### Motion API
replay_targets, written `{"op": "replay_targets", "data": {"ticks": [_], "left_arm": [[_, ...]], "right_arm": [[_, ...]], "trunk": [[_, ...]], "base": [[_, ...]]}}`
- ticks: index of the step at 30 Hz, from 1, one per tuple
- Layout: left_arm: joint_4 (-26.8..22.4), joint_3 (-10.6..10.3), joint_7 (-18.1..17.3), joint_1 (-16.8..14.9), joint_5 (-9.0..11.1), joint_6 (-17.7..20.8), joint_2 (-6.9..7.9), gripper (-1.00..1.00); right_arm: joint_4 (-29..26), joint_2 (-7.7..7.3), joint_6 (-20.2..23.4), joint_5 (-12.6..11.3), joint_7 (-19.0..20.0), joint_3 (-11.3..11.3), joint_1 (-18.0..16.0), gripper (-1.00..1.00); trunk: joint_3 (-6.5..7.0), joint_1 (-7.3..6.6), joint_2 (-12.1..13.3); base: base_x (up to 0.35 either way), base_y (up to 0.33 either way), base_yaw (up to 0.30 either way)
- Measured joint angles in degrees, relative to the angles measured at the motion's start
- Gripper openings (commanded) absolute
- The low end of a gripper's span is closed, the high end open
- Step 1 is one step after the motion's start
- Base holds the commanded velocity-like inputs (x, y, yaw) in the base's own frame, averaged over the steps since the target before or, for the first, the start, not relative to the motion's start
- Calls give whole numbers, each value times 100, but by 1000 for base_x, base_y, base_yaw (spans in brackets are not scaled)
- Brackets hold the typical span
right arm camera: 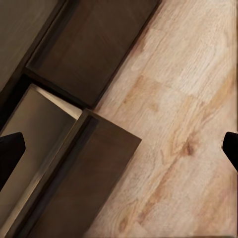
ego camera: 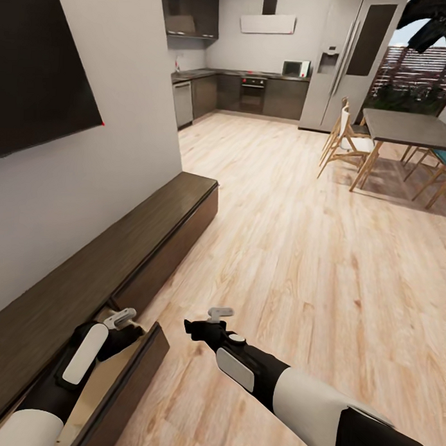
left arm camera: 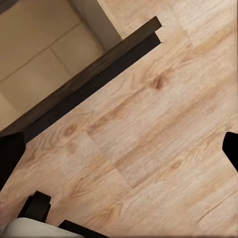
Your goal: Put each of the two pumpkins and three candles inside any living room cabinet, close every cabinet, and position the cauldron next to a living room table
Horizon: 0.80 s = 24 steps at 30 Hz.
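The cabinet [ego camera: 119,245] runs along the wall on the robot's left, and one of its drawers [ego camera: 124,380] stands pulled out, its pale interior [right arm camera: 34,129] open to view. The left gripper [ego camera: 120,319] sits just above the inner end of that drawer, close against the cabinet's front; its dark fingertips [left arm camera: 11,148] appear at opposite edges of the left wrist view, so the jaws stand wide apart with nothing between them. The right gripper [ego camera: 203,325] hovers over the wood floor [ego camera: 299,251], just beyond the drawer's outer corner, and its fingertips [right arm camera: 10,151] are likewise spread and hold nothing. The part of the drawer that can be seen looks bare, though much of it is hidden under the left arm. No pumpkins, candles or cauldron can be made out here, so how many are stowed cannot be judged; at the least, this drawer remains to be pushed shut
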Motion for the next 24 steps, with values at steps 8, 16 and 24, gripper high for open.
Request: {"op": "replay_targets", "data": {"ticks": [8,16,24], "left_arm": [[0,-2,0,-2,-1,0,5,100],[0,-2,0,-2,-2,0,5,100],[0,-2,0,-3,-6,0,6,100]], "right_arm": [[-1,0,0,0,0,-4,0,100],[-1,0,0,0,0,-1,0,100],[-3,0,0,0,0,1,0,100]], "trunk": [[80,-176,321],[159,-352,642],[150,-418,764]], "base": [[0,0,-142],[0,0,-142],[0,0,-142]]}}
